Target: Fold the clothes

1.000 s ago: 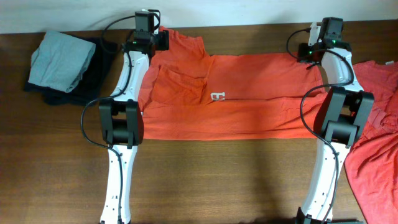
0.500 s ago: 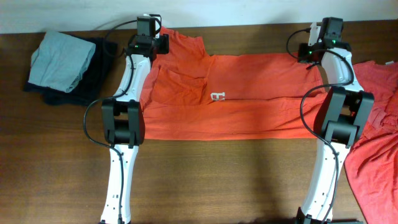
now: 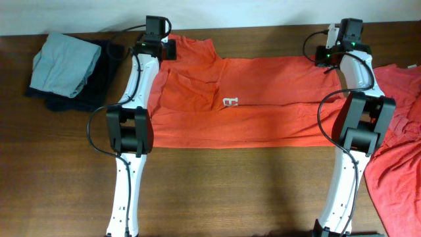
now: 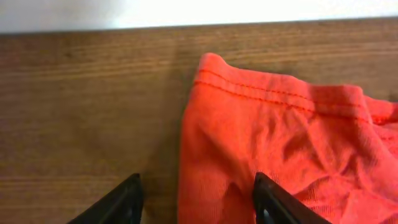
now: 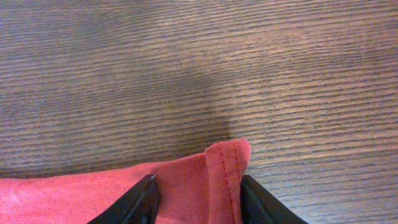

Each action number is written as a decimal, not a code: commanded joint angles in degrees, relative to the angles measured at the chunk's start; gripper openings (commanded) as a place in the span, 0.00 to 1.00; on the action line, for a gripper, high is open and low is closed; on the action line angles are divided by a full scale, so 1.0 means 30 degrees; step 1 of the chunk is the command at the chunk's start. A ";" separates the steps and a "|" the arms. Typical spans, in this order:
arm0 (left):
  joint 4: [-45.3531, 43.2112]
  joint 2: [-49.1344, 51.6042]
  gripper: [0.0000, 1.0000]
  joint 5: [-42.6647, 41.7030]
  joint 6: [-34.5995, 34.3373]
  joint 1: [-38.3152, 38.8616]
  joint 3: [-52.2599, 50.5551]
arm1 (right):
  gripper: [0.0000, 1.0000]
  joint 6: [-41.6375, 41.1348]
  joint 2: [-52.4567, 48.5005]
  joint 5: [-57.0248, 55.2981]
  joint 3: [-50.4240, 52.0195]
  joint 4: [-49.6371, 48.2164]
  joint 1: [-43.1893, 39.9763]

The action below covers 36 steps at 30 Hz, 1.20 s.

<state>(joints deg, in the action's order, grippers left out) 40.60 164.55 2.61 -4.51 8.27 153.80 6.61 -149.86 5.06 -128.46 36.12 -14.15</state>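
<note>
An orange-red T-shirt (image 3: 276, 92) lies spread across the table, its lower part doubled over and a bit of white print (image 3: 229, 102) showing. My left gripper (image 3: 167, 47) is at the far-left sleeve. In the left wrist view the sleeve (image 4: 280, 130) has its hemmed edge between the spread jaws of the left gripper (image 4: 197, 178), which is open. My right gripper (image 3: 324, 56) is at the shirt's far-right corner. That corner (image 5: 225, 158), its hem curled up, lies between the fingers of the right gripper (image 5: 198, 179), which stand apart, not pinched.
A second orange-red garment (image 3: 398, 131) lies crumpled at the right edge. A pale grey-green folded garment (image 3: 66, 62) sits on a dark navy one (image 3: 99, 79) at the far left. The table's back edge (image 4: 93, 30) runs just beyond the sleeve.
My left gripper has shifted slightly at the sleeve and its jaws have narrowed. The right arm and the shirt have not moved.
</note>
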 commanded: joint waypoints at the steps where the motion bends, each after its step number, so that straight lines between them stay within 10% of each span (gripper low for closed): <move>1: 0.1056 0.0838 0.57 -0.1384 -0.0342 -0.0058 -0.0313 | 0.46 0.0015 -0.0780 -0.0197 0.0262 0.0510 -0.0058; 18: 0.0641 0.0831 0.24 -0.1392 -0.0765 -0.0095 0.0896 | 0.44 0.0015 -0.0780 -0.0197 0.0255 0.0597 -0.0058; 22: 0.0474 0.0794 0.01 -0.1384 -0.0765 -0.0095 0.1013 | 0.18 0.0015 -0.0780 -0.0197 0.0248 0.0444 -0.0058; 24: 0.0189 0.0780 0.01 -0.1377 -0.0758 -0.0138 0.1239 | 0.04 0.0015 -0.0780 -0.0197 0.0248 0.0204 -0.0058; 36: 0.0036 0.0750 0.01 -0.1384 -0.0758 -0.0313 0.3847 | 0.04 0.0007 -0.0729 -0.0182 0.0044 -0.0758 -0.0036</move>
<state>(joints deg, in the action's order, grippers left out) 40.53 165.77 -1.10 -6.74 7.84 163.46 6.52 -150.12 5.65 -128.44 33.93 -14.11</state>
